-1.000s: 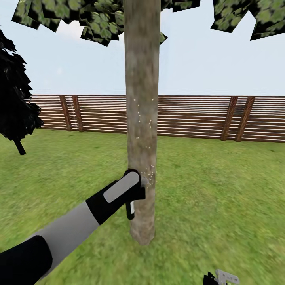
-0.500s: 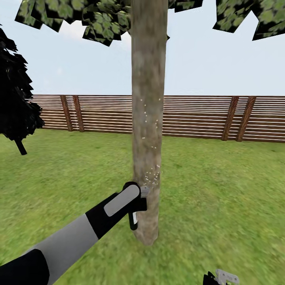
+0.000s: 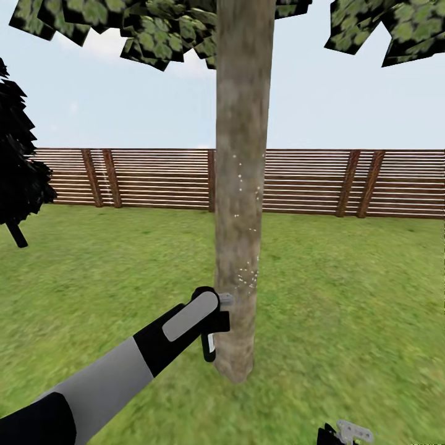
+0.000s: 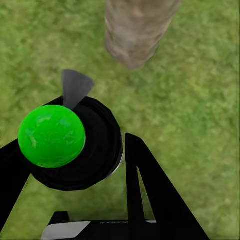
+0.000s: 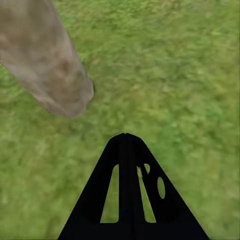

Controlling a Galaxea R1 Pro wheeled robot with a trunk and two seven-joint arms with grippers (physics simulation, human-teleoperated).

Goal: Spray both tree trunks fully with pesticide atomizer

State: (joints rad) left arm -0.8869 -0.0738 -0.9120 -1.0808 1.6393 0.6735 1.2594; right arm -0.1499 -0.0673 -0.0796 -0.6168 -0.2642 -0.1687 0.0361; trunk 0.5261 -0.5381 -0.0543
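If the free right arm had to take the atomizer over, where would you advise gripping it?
Probably the round black body under the green cap, from the open side away from the left tool, whose fingers already flank it. The nozzle points at the tree trunk, so approach from the grass side. The right tool appears shut and would need opening.

Green grass lawn [image 3: 346,296] covers the floor. A tree trunk [image 3: 240,204] stands in it, w/ a brown fence [image 3: 309,182] along the far edge.
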